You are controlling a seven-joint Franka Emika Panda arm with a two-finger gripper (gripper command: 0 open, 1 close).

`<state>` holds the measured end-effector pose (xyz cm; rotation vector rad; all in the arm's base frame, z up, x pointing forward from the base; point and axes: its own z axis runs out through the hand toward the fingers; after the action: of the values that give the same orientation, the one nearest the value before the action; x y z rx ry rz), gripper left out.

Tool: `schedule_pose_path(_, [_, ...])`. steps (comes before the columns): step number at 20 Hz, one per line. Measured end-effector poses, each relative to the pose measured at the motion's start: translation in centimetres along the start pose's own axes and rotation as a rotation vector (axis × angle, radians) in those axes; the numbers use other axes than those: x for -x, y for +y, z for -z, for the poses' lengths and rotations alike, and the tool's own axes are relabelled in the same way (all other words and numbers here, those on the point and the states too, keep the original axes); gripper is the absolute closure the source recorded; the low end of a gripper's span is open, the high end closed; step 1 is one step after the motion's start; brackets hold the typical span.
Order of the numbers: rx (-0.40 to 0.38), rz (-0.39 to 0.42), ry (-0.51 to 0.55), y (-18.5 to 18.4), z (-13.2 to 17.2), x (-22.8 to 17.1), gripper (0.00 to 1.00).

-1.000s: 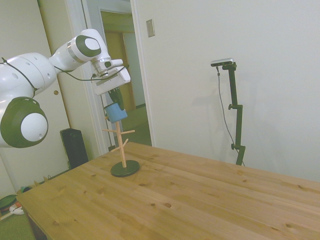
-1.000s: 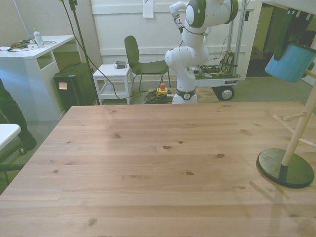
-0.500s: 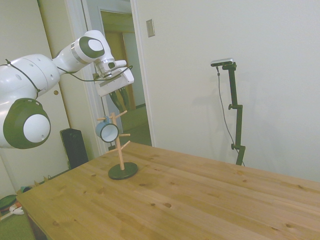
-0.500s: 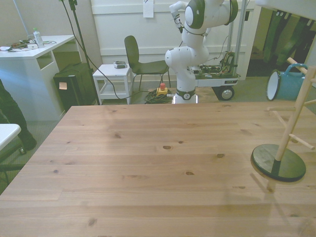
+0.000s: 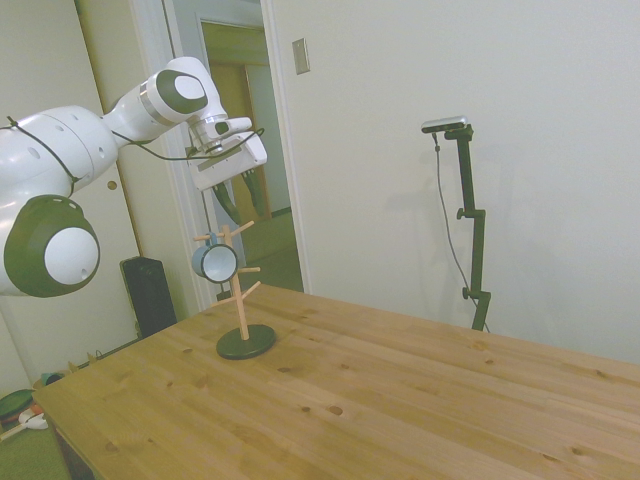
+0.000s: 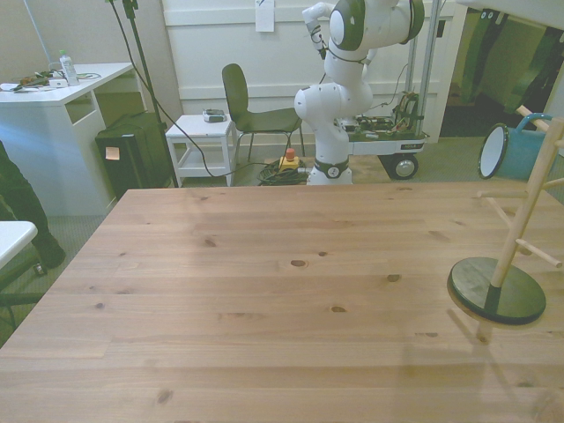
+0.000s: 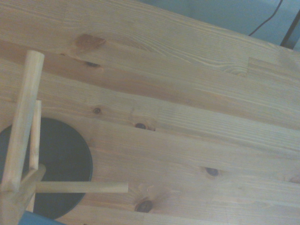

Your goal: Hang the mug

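Observation:
The light-blue mug [image 5: 213, 262] hangs by its handle on an upper peg of the wooden mug rack [image 5: 240, 300], its white inside facing out. In the front view the mug [image 6: 509, 152] hangs at the far right edge, beside the rack's post [image 6: 527, 216]. My gripper [image 5: 228, 210] is a short way above the rack's top, open and holding nothing, clear of the mug. The wrist view looks down on the rack's post [image 7: 21, 126] and its dark round base [image 7: 65, 164], with a sliver of the mug [image 7: 33, 219] at the edge.
The rack's dark base [image 6: 496, 291] stands near the table's edge [image 5: 130, 345], at the front view's right. The wooden table [image 6: 264, 291] stretches wide to the front view's left. A chair [image 6: 247, 110] and a white desk [image 6: 62, 97] stand beyond it.
Earlier my gripper held the mug just above the rack. The mug now hangs on the peg, the rack has shifted slightly, and my gripper has let go.

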<state>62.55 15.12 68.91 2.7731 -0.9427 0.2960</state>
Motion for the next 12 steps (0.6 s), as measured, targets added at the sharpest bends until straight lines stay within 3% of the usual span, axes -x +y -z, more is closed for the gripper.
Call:
schedule_pose_path(3, [-0.007, -0.026, -0.006, 1.4, 0.4, -0.9, 0.00])
schedule_pose_path(8, [-0.041, -0.100, -0.058, 6.8, 1.3, -3.4, 0.00])
schedule_pose_path(12, [-0.049, -0.128, -0.110, 8.0, -1.9, -4.1, 0.00])
